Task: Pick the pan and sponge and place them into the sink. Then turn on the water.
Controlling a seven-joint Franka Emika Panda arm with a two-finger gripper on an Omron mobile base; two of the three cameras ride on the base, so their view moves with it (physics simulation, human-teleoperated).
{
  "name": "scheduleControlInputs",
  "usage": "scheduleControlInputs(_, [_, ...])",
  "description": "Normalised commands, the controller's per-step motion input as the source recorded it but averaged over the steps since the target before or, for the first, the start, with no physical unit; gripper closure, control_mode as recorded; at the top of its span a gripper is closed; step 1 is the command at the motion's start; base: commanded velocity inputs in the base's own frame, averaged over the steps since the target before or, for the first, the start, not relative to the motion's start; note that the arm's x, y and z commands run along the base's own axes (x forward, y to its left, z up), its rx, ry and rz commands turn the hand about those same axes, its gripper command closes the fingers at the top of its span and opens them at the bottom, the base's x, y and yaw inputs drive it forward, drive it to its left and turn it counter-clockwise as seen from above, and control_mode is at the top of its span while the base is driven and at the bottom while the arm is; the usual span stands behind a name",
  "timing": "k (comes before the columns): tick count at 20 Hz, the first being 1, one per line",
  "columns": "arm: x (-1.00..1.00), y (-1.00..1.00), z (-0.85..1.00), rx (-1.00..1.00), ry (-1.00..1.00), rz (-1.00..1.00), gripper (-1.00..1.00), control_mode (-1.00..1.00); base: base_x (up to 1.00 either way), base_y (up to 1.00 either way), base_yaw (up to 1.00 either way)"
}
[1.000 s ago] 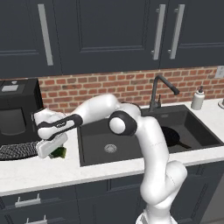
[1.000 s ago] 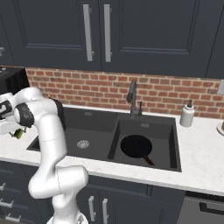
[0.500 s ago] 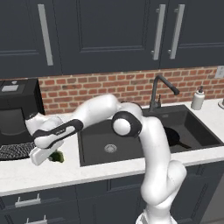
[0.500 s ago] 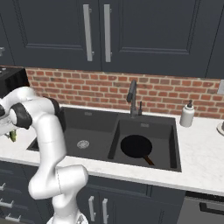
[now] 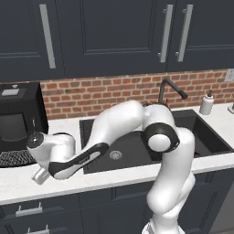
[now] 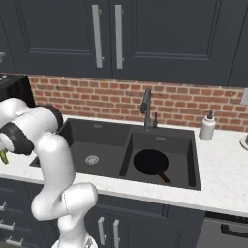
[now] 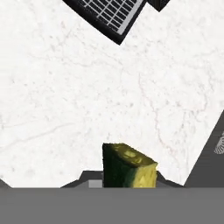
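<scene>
Over the counter: tool clamped on one sponge | one pan in sink

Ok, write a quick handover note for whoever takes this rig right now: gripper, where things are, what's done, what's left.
Gripper: shut on the sponge, over the white counter left of the sink.
Pan: already lying in the sink's right basin.
Faucet: no water running.
Done: pan placed, sponge gripped.
Left: carry the sponge to the sink, release it, then turn on the water.
</scene>
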Motion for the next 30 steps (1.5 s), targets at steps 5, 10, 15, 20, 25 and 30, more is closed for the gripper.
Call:
scheduleControlInputs(5, [-0.2, -0.83, 0.97, 0.37, -0.31, -0.01, 1.0, -1.0, 0.0, 0.0, 0.0])
scheduleControlInputs(10, [-0.03, -0.86, 1.0, 0.33, -0.11, -0.11, 1.0, -1.0, 0.0, 0.0, 0.0])
scheduleControlInputs(15, [-0.12, -0.99, 0.97, 0.21, -0.05, -0.22, 1.0, -1.0, 0.0, 0.0, 0.0])
scheduleControlInputs(20, [-0.03, -0.99, 0.88, 0.13, 0.09, -0.23, 1.0, -1.0, 0.0, 0.0, 0.0])
scheduleControlInputs(25, [0.0, -0.99, 0.71, 0.07, 0.31, -0.23, 1.0, -1.0, 0.0, 0.0, 0.0])
scheduleControlInputs(30, [0.0, -1.0, 0.44, 0.01, 0.39, -0.24, 1.0, -1.0, 0.0, 0.0, 0.0])
